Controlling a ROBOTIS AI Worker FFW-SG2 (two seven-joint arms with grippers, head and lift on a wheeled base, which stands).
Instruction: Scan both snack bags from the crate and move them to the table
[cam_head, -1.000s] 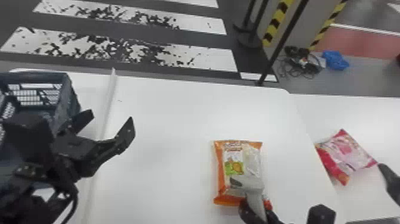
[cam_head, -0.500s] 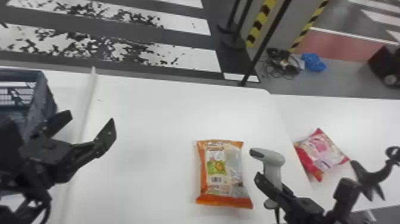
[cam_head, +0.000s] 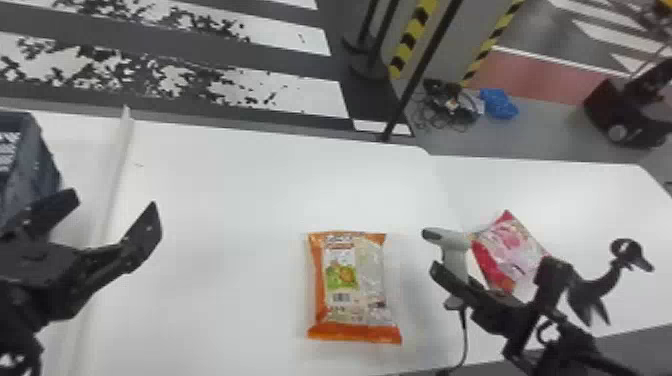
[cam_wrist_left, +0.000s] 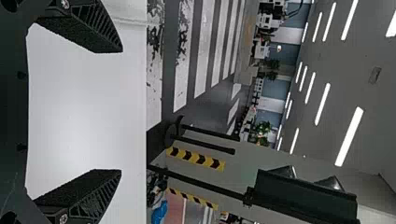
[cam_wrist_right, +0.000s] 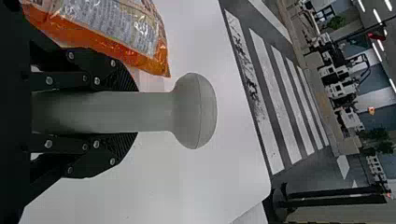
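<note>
In the head view my right gripper (cam_head: 457, 287) is shut on the handle of a grey scanner (cam_head: 455, 250), between the two bags. The orange snack bag (cam_head: 355, 285) lies flat on the table (cam_head: 225, 210), left of the scanner. A pink-red snack bag (cam_head: 510, 247) lies farther right, partly behind the scanner and arm. My left gripper (cam_head: 117, 205) stands open above the table beside the crate (cam_head: 37, 165). In the left wrist view the left gripper (cam_wrist_left: 119, 112) has nothing between its fingers. In the right wrist view the right gripper (cam_wrist_right: 133, 112) clasps the scanner (cam_wrist_right: 194, 111), near the orange bag (cam_wrist_right: 116, 32).
A raised white strip (cam_head: 117, 170) runs across the table between crate and orange bag. The scanner's cable (cam_head: 465, 335) hangs toward the front edge. A black stand (cam_head: 625, 255) rises at the right. Poles and striped barriers (cam_head: 412, 37) stand beyond the far edge.
The scanner and right gripper have moved off the orange bag to its right, uncovering it. The head view has shifted rightward, so the crate shows less. The left gripper stays open.
</note>
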